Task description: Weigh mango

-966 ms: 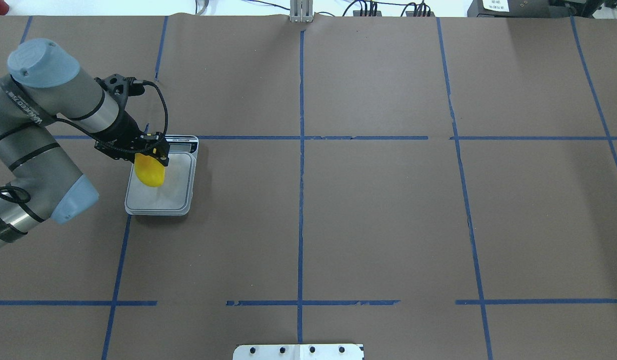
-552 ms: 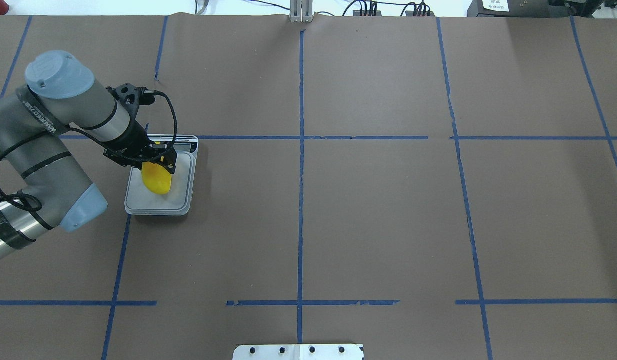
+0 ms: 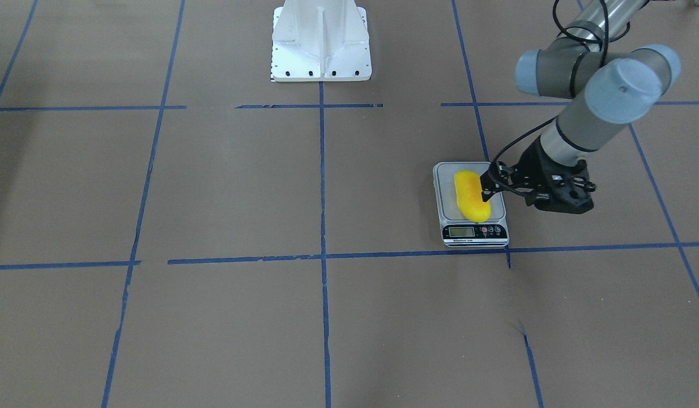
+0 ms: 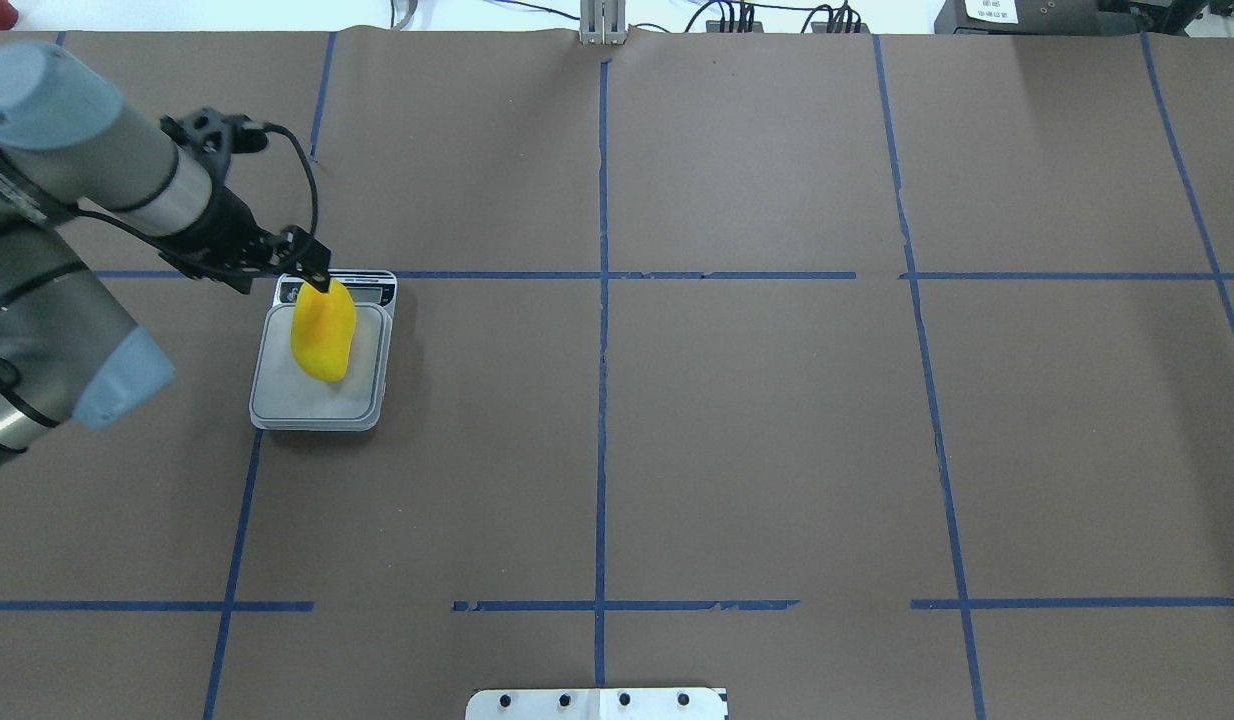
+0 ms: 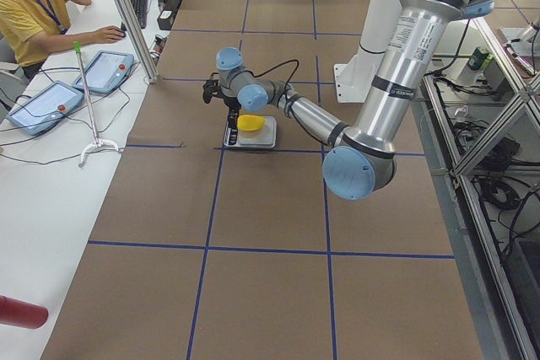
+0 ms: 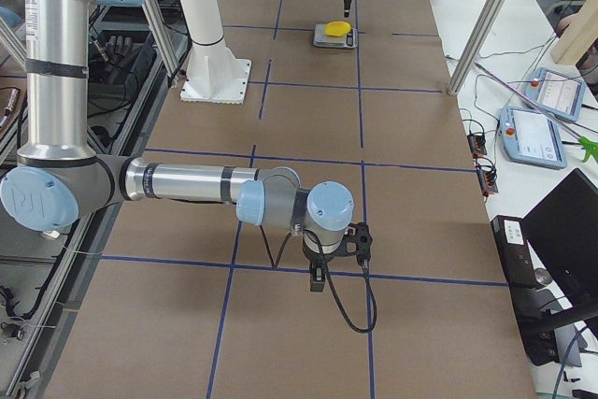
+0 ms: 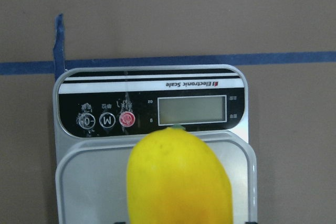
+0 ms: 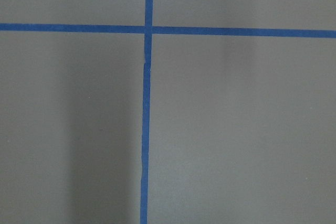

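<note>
The mango (image 4: 323,335), bright yellow, lies lengthwise on the grey scale (image 4: 277,402), free of any fingers. It also shows in the front view (image 3: 472,195) and fills the bottom of the left wrist view (image 7: 178,182), below the scale's display (image 7: 191,109). My left gripper (image 4: 313,268) is open and empty, raised above the mango's display end; in the front view (image 3: 485,190) it hangs beside the fruit. My right gripper (image 6: 318,282) shows only in the exterior right view, low over bare table far from the scale; I cannot tell whether it is open or shut.
The robot's white base (image 3: 321,45) stands at the table's robot side. Blue tape lines (image 4: 602,300) cross the brown paper. An operator (image 5: 34,6) sits at a side desk with tablets beyond the table's far edge.
My left gripper has let go of the mango and drawn up and back toward the scale's display. The mango now rests uncovered on the platform.
</note>
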Controlling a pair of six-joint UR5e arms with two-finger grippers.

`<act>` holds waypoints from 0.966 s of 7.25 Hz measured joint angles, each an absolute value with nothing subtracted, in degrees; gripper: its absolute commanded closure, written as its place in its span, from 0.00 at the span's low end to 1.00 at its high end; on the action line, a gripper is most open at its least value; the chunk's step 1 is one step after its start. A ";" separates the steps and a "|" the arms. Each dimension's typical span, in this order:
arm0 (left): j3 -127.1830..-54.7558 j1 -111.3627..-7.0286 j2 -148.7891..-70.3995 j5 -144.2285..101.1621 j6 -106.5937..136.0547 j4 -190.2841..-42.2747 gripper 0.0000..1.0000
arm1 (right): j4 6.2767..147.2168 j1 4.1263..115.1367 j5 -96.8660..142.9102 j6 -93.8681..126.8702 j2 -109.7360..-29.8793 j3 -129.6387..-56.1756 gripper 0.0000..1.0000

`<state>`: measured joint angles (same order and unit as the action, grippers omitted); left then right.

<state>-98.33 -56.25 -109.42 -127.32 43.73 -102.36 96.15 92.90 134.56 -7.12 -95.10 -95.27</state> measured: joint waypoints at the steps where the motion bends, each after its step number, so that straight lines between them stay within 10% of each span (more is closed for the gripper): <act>1: -100.85 -60.36 -106.60 -127.38 34.92 -98.84 0.00 | 96.16 92.90 134.56 -7.12 -95.10 -95.28 0.00; 7: -92.43 -92.69 -94.18 -133.79 -14.76 -87.19 0.00 | 96.15 92.90 134.56 -7.12 -95.10 -95.27 0.00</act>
<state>-92.43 -92.69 -94.18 -133.79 -14.76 -87.19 96.15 92.90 134.56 -7.12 -95.10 -95.27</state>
